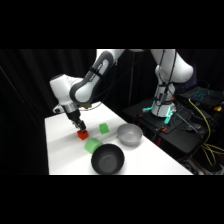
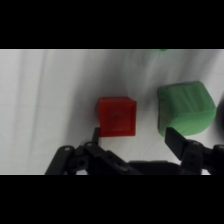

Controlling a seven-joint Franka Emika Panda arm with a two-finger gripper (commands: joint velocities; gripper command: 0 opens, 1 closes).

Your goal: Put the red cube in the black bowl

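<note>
Black bowl (image 1: 107,159) at front, well apart from pincer (image 1: 80,128). Pincer open wide, holding nothing — red cube (image 2: 117,116) on surface (image 1: 65,150) just under it, between fingers (image 2: 176,138). Green cube (image 2: 186,108) just beside one finger; grey bowl (image 1: 129,134) farther off.

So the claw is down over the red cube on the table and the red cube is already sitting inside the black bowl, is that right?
Not quite. The claw is down over the red cube, but the cube sits on the white table, not inside the black bowl. The side view shows the bowl holding nothing.
</note>
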